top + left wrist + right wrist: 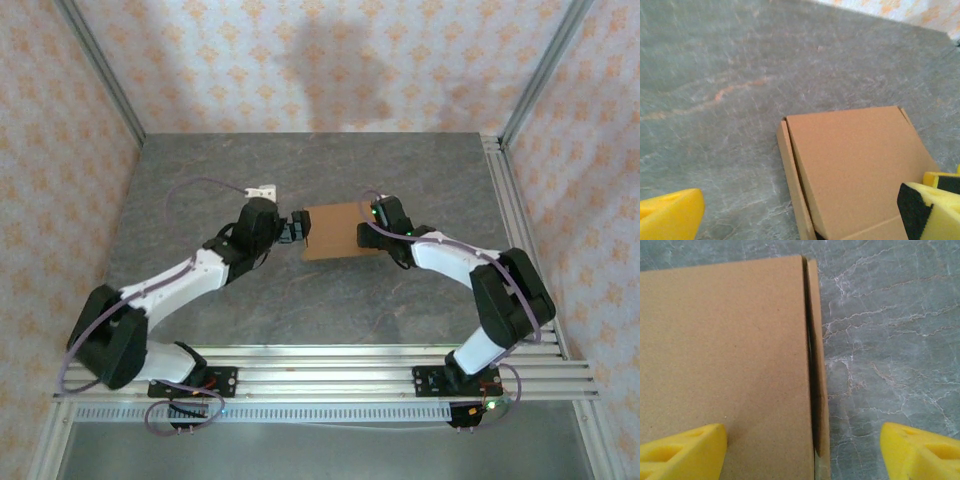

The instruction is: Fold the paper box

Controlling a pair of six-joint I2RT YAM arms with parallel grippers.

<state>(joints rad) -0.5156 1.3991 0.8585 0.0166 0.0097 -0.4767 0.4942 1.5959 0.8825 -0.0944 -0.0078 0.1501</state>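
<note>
Top camera: high, behind arm bases, tilted down and forward over whole grey marbled tabletop (300, 300); far off, so flat brown cardboard box (338, 231) sits small at centre. Left wrist camera: low, close, slanting across box corner (855, 165) toward orange-patterned wall (900, 7). Right wrist camera: very close, straight down on box edge (720, 350). All three share box and tabletop around it.

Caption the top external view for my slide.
Left hand and right hand flank the closed paper box on a grey table.
</note>
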